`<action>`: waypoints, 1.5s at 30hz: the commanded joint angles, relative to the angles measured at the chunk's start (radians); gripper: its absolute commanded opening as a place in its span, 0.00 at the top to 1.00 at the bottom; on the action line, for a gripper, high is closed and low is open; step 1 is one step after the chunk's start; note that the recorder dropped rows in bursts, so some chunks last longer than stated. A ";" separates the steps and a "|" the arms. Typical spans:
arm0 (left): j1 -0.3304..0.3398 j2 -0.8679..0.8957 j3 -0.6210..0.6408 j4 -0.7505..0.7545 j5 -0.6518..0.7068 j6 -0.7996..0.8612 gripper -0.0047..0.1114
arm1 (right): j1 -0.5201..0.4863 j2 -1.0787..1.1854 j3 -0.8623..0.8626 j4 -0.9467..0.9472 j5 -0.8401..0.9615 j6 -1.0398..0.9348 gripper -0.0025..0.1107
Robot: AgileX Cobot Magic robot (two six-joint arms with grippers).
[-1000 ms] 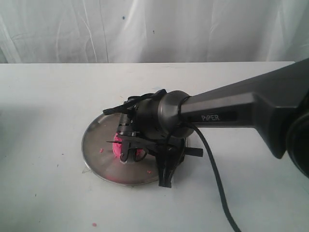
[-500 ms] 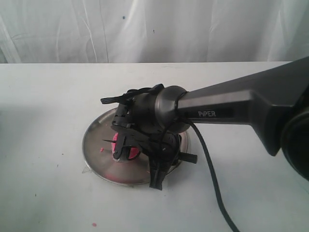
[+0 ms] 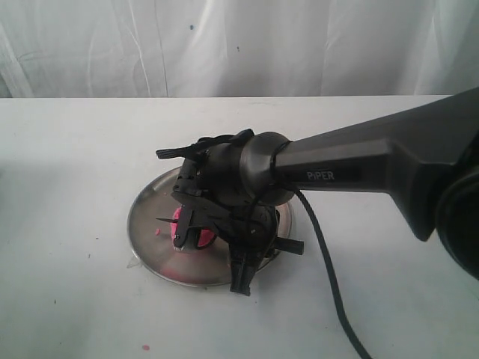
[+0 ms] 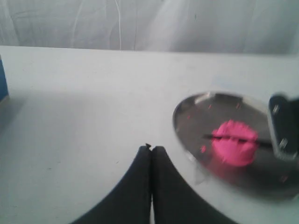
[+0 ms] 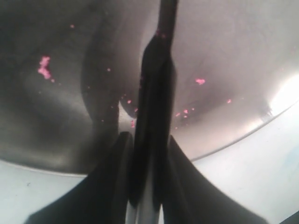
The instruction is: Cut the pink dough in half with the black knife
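Note:
The pink dough (image 3: 188,230) (image 4: 233,145) sits on the steel plate (image 3: 148,218) (image 4: 196,108). My right gripper (image 3: 228,224) (image 5: 148,136) is shut on the handle of the black knife (image 5: 154,84). The thin blade (image 3: 171,220) (image 4: 219,137) lies level across the top of the dough, its tip sticking out past it. I cannot tell how deep the blade sits. The right wrist view shows no dough, only the knife and the plate (image 5: 70,93). My left gripper (image 4: 151,148) is shut and empty, above the table and short of the plate's rim.
Pink crumbs (image 5: 44,65) are scattered on the plate, and one crumb (image 3: 146,348) lies on the white table near the front. The right arm's cable (image 3: 329,262) hangs over the table. A blue object (image 4: 2,79) stands at the edge of the left wrist view.
The right gripper has carried the knife a little to the left over the dough, covering more of it. In the last half second it has hardly moved.

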 commanded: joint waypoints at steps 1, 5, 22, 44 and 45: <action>-0.007 -0.004 0.004 -0.186 -0.104 -0.251 0.96 | -0.029 0.001 0.000 0.016 0.006 -0.018 0.98; -0.007 -0.004 -0.033 -0.189 0.068 -0.341 0.96 | -0.048 0.001 0.000 0.029 0.008 -0.020 0.98; -0.007 0.400 -0.463 -0.434 0.634 0.118 0.96 | -0.050 0.001 0.000 0.045 0.008 -0.057 0.98; -0.017 1.743 -1.109 -0.661 0.582 0.609 0.96 | -0.050 0.001 0.000 0.042 0.008 -0.061 0.98; -0.027 1.756 -1.120 -0.661 0.582 0.619 0.96 | -0.050 0.001 0.000 0.040 0.008 -0.061 0.98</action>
